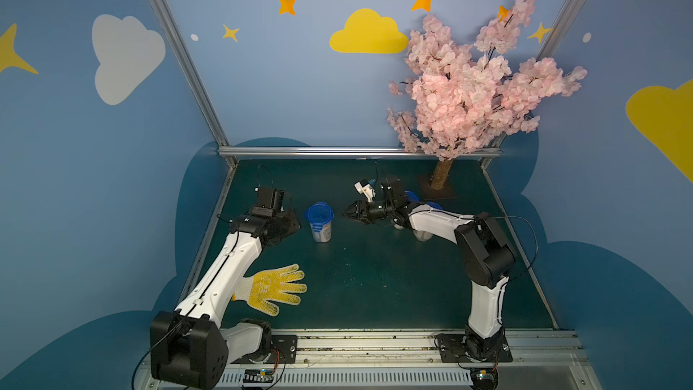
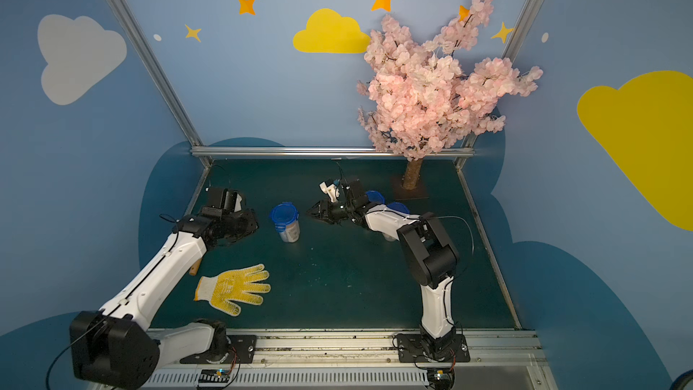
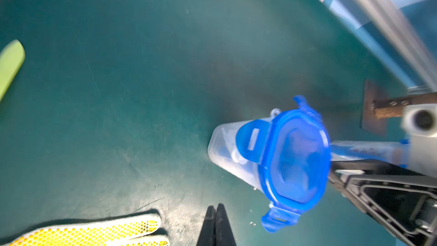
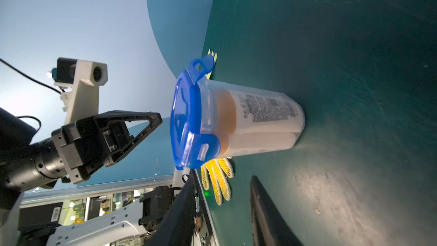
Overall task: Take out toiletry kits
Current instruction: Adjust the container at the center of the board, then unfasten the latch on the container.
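A clear jar (image 1: 321, 227) with a blue lid (image 1: 318, 214) stands upright mid-table in both top views (image 2: 288, 229). The toiletry kits show only through its wall: a white printed bottle (image 4: 267, 111) with a yellowish cap and a white tube beside it. One lid tab (image 4: 203, 63) sticks up and another is clipped down. My left gripper (image 3: 215, 210) is shut and empty, left of the jar (image 3: 227, 159) and apart from it. My right gripper (image 4: 222, 178) is open and empty, pointing at the jar (image 4: 260, 124) from the right (image 1: 345, 214).
A yellow-dotted work glove (image 1: 275, 288) lies front left. Two more blue-lidded jars (image 1: 412, 196) (image 2: 398, 207) stand behind my right arm. A pink blossom tree (image 1: 476, 80) fills the back right corner on a flat base (image 1: 437, 191). Metal rails edge the mat.
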Controlling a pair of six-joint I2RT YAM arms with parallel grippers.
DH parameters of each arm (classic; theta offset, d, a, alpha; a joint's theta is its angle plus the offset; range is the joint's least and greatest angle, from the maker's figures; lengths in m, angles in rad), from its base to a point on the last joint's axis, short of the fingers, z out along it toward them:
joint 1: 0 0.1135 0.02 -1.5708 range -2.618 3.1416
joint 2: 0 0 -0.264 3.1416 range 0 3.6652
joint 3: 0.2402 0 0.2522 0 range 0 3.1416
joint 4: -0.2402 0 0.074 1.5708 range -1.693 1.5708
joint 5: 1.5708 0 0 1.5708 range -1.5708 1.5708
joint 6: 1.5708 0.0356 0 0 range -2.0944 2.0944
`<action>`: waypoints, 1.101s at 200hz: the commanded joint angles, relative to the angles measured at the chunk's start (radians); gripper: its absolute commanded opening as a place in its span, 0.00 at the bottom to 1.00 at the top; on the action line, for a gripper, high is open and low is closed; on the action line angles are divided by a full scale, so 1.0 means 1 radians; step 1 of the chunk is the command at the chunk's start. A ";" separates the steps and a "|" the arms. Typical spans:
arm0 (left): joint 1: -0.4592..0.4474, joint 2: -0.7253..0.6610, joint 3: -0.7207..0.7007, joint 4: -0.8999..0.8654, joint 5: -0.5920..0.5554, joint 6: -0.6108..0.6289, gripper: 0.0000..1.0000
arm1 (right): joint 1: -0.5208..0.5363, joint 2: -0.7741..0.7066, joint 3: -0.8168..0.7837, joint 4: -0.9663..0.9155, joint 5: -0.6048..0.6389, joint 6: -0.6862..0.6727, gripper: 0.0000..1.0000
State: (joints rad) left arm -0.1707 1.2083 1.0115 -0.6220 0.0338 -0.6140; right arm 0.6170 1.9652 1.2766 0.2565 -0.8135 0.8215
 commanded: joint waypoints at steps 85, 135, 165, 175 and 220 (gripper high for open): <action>-0.146 0.251 0.136 0.137 0.053 -0.035 0.02 | 0.039 0.055 -0.018 0.303 -0.050 0.166 0.57; -0.146 0.281 0.107 0.154 0.046 -0.041 0.02 | 0.046 0.079 -0.009 0.281 -0.046 0.169 0.57; -0.145 0.278 0.093 0.145 0.037 -0.038 0.02 | 0.055 0.105 -0.004 0.322 -0.059 0.206 0.56; -0.144 0.279 0.087 0.145 0.037 -0.038 0.02 | 0.058 0.111 -0.003 0.334 -0.064 0.214 0.56; -0.145 0.277 0.053 0.153 0.046 -0.038 0.02 | 0.069 0.109 -0.003 0.375 -0.076 0.235 0.55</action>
State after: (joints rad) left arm -0.3164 1.4712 1.1149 -0.4000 0.0834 -0.6552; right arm 0.6762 2.0678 1.2655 0.5606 -0.8642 1.0370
